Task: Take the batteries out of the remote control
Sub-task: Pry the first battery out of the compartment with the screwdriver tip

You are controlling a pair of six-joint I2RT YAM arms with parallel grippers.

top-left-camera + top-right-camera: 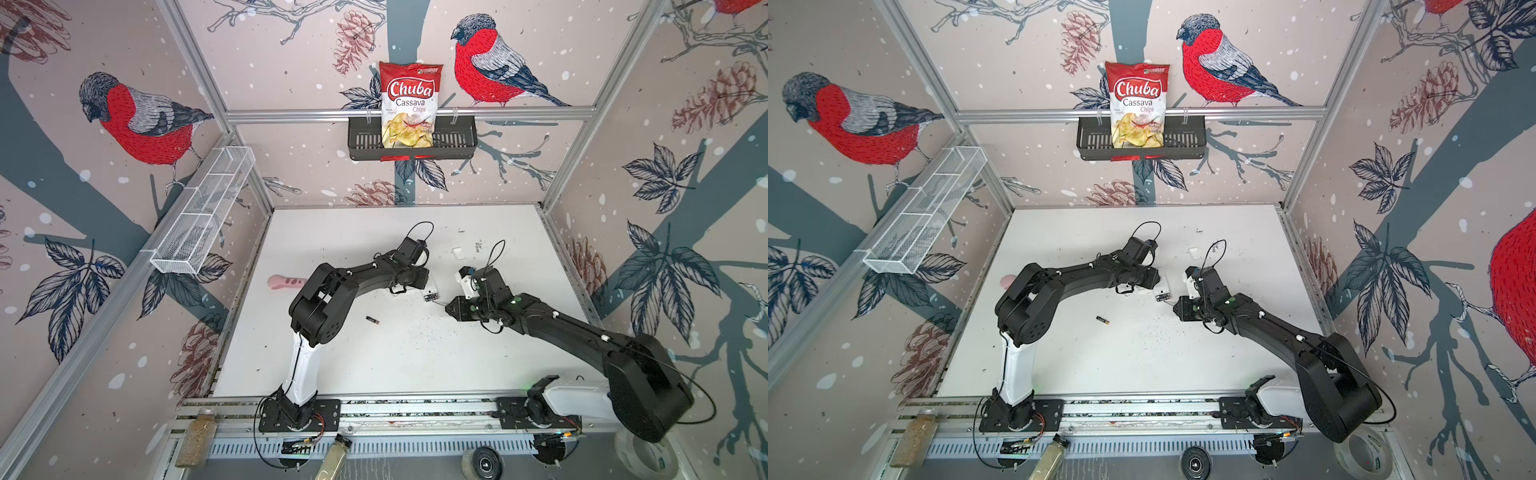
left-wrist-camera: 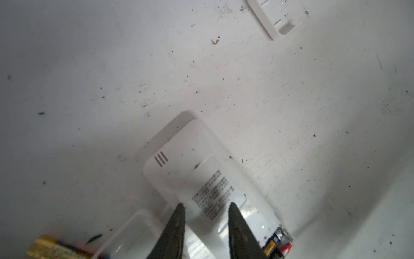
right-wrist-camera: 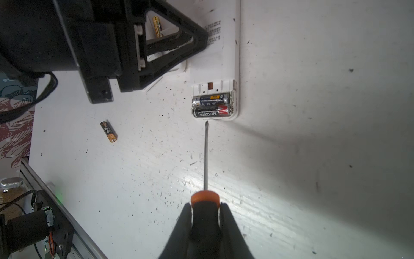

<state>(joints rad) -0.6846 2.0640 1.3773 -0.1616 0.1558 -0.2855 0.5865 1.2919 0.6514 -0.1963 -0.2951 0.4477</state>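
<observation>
The white remote (image 3: 224, 56) lies back-up on the table (image 1: 395, 365) with its end compartment open. Two batteries (image 3: 211, 105) sit side by side in it, also seen in the left wrist view (image 2: 277, 244). A loose battery (image 3: 108, 131) lies on the table, visible in both top views (image 1: 372, 320) (image 1: 1102, 320). A gold-wrapped battery (image 2: 51, 246) lies beside a white shallow piece (image 2: 134, 233). My left gripper (image 2: 206, 205) is open, fingertips over the remote's labelled back. My right gripper (image 3: 205, 205) is shut on the screwdriver (image 3: 205, 157), whose tip stops just short of the compartment.
A white battery cover (image 1: 456, 252) lies behind the remote. A pink object (image 1: 284, 282) lies left of the left arm. On the walls hang a black basket (image 1: 457, 141) with a chips bag (image 1: 409, 104) and a white wire basket (image 1: 203, 212). Jars (image 1: 197, 436) stand at the front rail.
</observation>
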